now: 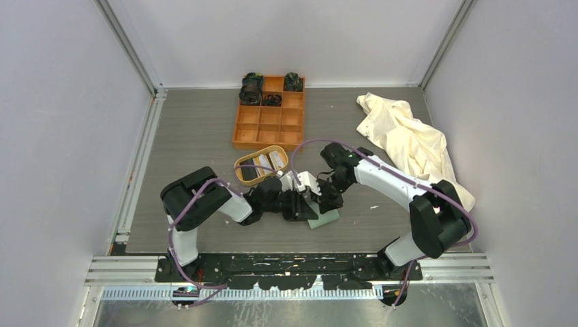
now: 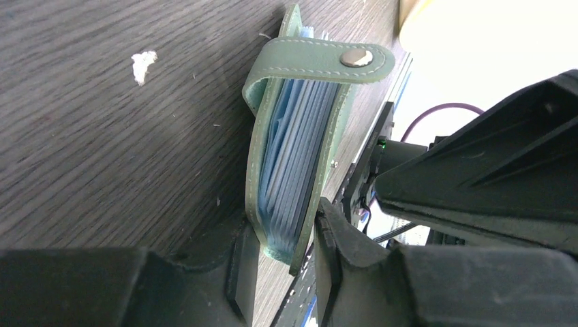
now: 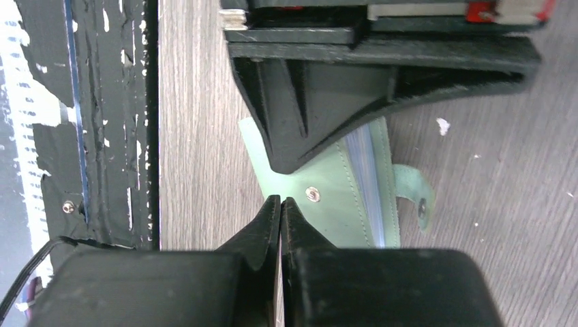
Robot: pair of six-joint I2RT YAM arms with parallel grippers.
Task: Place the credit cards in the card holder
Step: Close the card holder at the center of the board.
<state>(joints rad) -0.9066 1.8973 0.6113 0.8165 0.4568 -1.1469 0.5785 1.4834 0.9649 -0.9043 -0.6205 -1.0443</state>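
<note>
Two sets of jaws meet at the green holder (image 1: pixel 326 219) on the near tabletop (image 1: pixel 191 136): those of the left gripper (image 2: pixel 283 252) clamp one end of it, those of the right gripper (image 3: pixel 281 204) are shut empty with tips at its cover, and farther back cards (image 1: pixel 275 161) lie in the tray (image 1: pixel 238 165).

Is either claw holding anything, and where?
The left gripper pinches the card holder across its covers, at one end; the right gripper is shut, empty.
</note>
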